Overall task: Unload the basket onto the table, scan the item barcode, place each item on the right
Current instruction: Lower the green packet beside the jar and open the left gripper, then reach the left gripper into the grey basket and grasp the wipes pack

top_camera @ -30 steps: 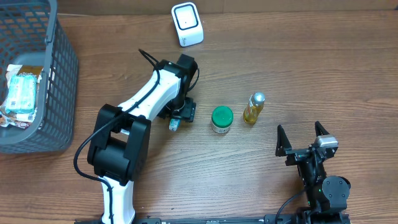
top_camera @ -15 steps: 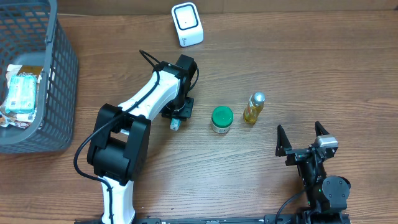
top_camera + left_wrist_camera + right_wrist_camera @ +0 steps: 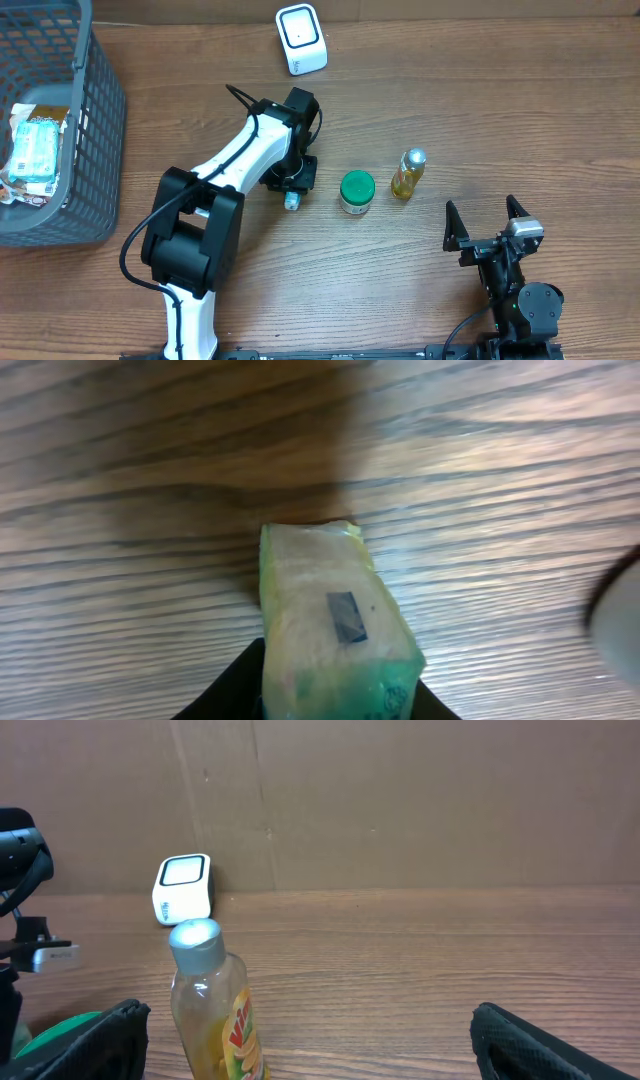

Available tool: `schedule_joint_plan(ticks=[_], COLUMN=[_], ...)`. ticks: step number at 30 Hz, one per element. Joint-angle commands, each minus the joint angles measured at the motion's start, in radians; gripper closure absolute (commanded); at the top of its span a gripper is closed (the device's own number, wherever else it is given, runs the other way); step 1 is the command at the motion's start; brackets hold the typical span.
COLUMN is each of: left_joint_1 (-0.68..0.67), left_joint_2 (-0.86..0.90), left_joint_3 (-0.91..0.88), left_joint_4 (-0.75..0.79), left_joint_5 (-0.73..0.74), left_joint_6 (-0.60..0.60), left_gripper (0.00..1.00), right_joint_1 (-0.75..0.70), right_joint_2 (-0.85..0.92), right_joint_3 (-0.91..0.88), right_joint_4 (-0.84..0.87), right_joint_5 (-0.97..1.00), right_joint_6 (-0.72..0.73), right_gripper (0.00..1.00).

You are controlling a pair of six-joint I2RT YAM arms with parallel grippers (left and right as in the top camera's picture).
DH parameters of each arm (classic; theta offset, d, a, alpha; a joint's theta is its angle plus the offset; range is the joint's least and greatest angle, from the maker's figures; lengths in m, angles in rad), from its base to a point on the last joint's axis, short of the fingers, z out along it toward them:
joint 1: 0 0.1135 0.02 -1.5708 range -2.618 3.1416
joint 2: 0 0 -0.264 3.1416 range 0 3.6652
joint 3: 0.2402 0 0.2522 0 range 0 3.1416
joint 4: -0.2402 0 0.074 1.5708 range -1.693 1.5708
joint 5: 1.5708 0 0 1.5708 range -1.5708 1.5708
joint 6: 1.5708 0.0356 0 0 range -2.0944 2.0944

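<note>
left gripper (image 3: 291, 190) pinches a small green-edged packet (image 3: 335, 630) near the middle of the table (image 3: 480, 100), well short of the white scanner (image 3: 301, 38) at the far edge; right gripper (image 3: 481, 212) sits spread wide by the near right corner, empty. judgement: hold the soft packet firmly, lift clear, and turn its printed face square to the scanner window. the dark patch on the packet is too blurred to call a barcode, the fingers are cut off in the left wrist view, and contact with the table cannot be told.
</note>
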Motion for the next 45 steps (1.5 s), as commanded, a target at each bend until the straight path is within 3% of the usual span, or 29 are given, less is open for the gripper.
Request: schedule_joint_plan(ticks=[1,10,19,21,26,28,35,39,43,45], left_joint_1=[-0.031,-0.093,-0.1,-0.1,-0.1,-0.092,-0.048,0.003,0.072,0.113], left_joint_2=[0.002,0.002,0.002,0.002,0.002,0.002,0.002,0.002,0.002,0.002], left_joint_3=[-0.009,-0.009,-0.009,-0.009,0.002,0.03,0.257,0.535,0.797,0.911], left_joint_4=[0.019,0.064,0.068,0.068,0.064,0.055,-0.055,-0.18,-0.282,-0.304], left_joint_5=[0.045,-0.005,-0.005,-0.005,-0.004,-0.009,-0.095,-0.25,-0.461,-0.533], left_joint_6=[-0.07,-0.197,-0.243,-0.242,-0.241,-0.237,-0.173,-0.098,-0.082,-0.04], left_gripper=[0.7,0.67,0.66,0.61,0.3,0.27,0.24,0.21,0.06,0.05], right_joint_1=[-0.005,-0.005,-0.005,-0.005,-0.005,-0.005,-0.005,-0.005,-0.005,-0.005], right_joint_2=[-0.007,-0.007,-0.007,-0.007,-0.007,-0.007,-0.007,-0.007,-0.007,-0.007], right_joint_3=[-0.01,-0.01,-0.01,-0.01,-0.01,-0.01,-0.01,-0.01,-0.01,-0.01], right_joint_4=[0.003,0.003,0.003,0.003,0.003,0.003,0.003,0.003,0.003,0.003], right_joint_5=[0.005,0.005,0.005,0.005,0.005,0.005,0.005,0.005,0.005,0.005], right_joint_6=[0.002,0.002,0.002,0.002,0.002,0.002,0.002,0.002,0.002,0.002], right_gripper=[0.0,0.0,0.0,0.0,0.0,0.0,0.0,0.0,0.0,0.0])
